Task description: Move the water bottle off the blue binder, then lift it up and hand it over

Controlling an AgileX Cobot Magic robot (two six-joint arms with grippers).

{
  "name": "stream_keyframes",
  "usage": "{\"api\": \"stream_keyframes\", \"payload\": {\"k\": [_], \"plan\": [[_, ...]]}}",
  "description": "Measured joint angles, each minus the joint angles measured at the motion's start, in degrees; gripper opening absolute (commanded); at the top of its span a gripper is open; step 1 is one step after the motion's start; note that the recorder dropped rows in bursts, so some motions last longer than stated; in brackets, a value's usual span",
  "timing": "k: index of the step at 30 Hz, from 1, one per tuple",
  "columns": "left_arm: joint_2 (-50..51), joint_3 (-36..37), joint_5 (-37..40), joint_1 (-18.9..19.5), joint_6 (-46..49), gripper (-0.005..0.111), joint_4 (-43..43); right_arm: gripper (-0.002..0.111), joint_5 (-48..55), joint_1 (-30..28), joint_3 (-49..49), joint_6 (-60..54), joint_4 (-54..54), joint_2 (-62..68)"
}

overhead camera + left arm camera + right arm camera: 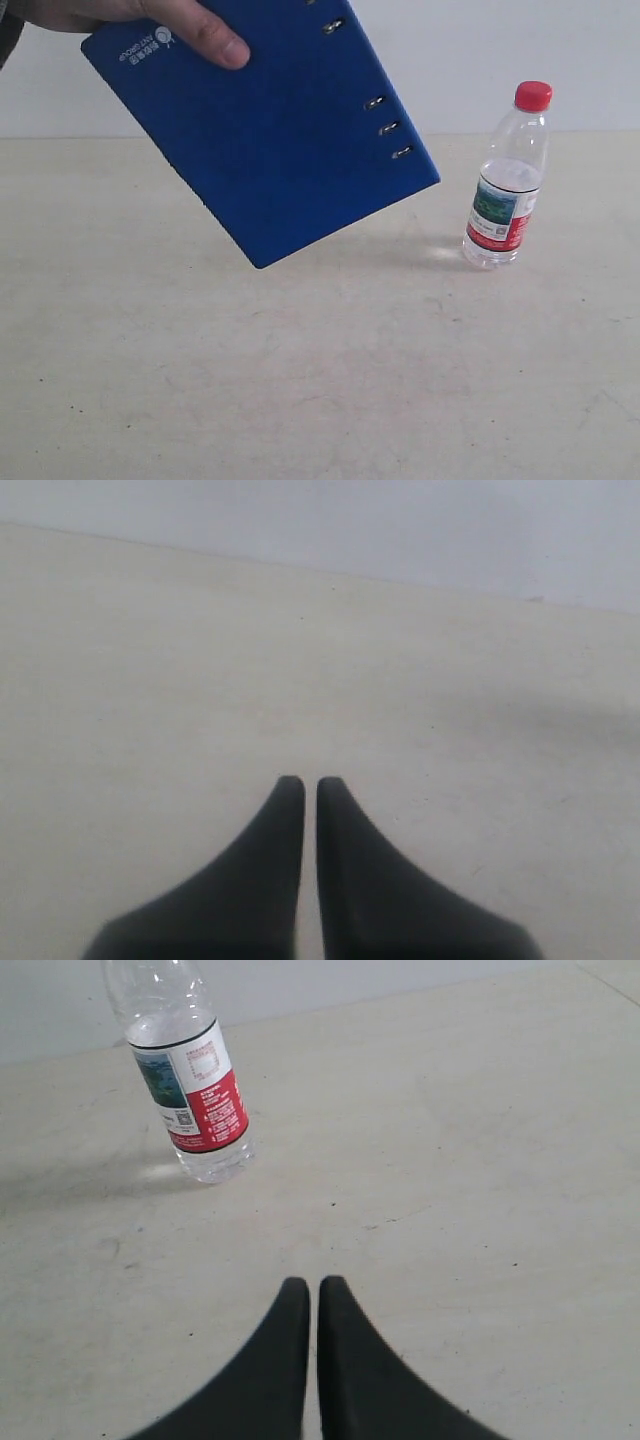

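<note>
Two things of the task sit well apart. The water bottle [507,185] stands upright on the table [300,390] at the right, toward the far side, its red cap [533,95] on top and its label facing the camera. The blue binder [270,140] is at the upper left, held tilted by a hand [190,30] whose thumb presses the cover near the white logo [150,45].

The binder's lowest corner points down at the middle of the table and appears to hang above it, with a faint shadow spreading to the right beneath. Its rivets [388,128] run along the right-hand edge, the edge nearest the bottle. A clear gap of bare surface lies between that edge and the bottle.

The whole near half of the table lies bare from left to right, and a narrower strip runs right of the bottle to the frame's edge. The table's far edge meets a pale wall [480,50] just behind the bottle.

Neither arm shows in the exterior view. In its wrist view the left gripper [311,785] hangs over plain table, jaws drawn together to a thin slit and gripping nothing. The right gripper [307,1285] is closed the same way and empty. The bottle [190,1080] stands ahead of its tips, off to one side, with bare table between them.
</note>
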Motion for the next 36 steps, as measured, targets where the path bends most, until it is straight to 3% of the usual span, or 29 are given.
{"api": "stream_keyframes", "payload": {"k": [5,9,36], "plan": [[0.00,0.00,-0.49,0.00,16.17,0.004,-6.02,0.000,0.00,0.00,0.00,0.00,0.00,0.00],[0.00,0.00,-0.76,0.00,21.43,0.004,-12.52,0.000,0.00,0.00,0.00,0.00,0.00,0.00],[0.00,0.00,-1.35,0.00,23.94,0.004,-14.51,0.000,0.00,0.00,0.00,0.00,0.00,0.00]]}}
